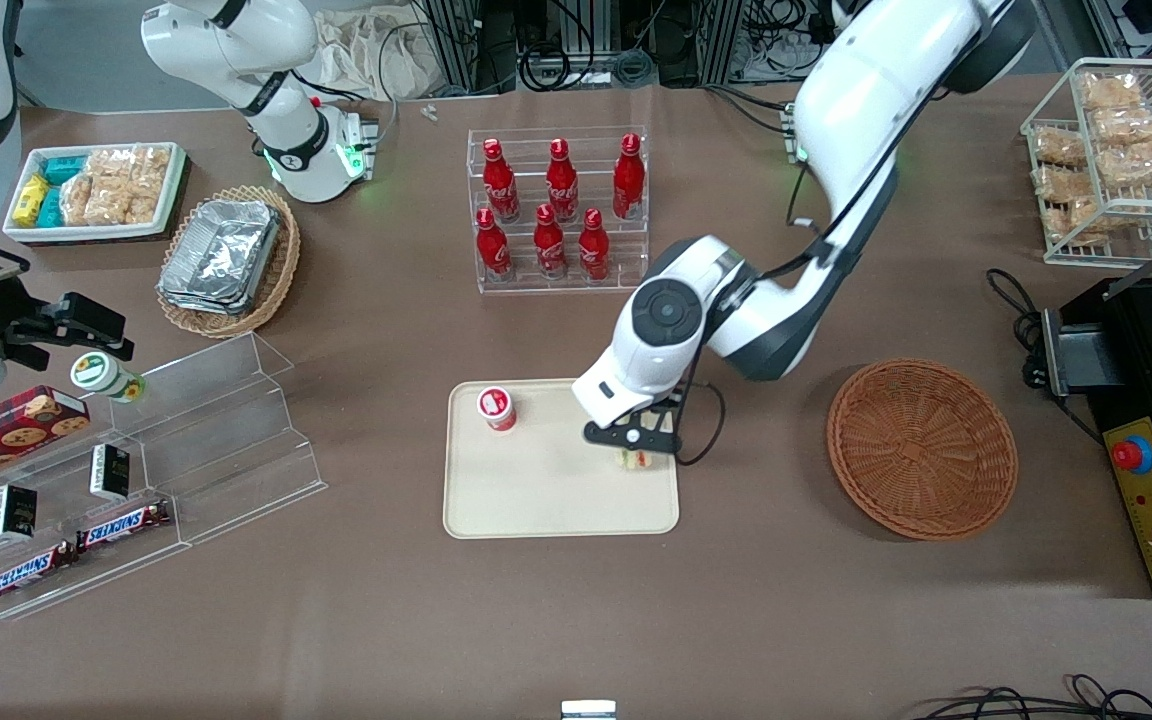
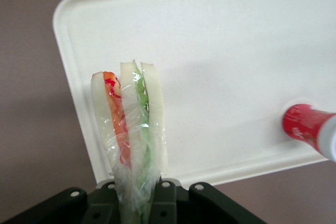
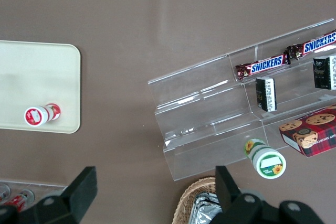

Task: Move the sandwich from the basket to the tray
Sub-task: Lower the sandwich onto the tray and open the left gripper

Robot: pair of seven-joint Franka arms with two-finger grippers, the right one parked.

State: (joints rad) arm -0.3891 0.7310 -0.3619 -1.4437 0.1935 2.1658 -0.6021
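The sandwich (image 2: 131,124), a wrapped wedge of white bread with orange-red and green filling, is pinched between the fingers of my left gripper (image 2: 137,195), which is shut on it. In the front view the gripper (image 1: 636,450) hangs over the beige tray (image 1: 536,500), near the tray's edge toward the working arm's end, and only a bit of the sandwich (image 1: 636,460) shows under the fingers. The tray (image 2: 236,51) lies just beneath the sandwich. The reddish-brown woven basket (image 1: 921,448) sits empty beside the tray, toward the working arm's end.
A small red-and-white bottle (image 1: 497,408) stands on the tray. A rack of red bottles (image 1: 558,210) stands farther from the front camera. Clear acrylic shelves (image 1: 186,440) with snack bars lie toward the parked arm's end. A black appliance (image 1: 1151,430) is beside the basket.
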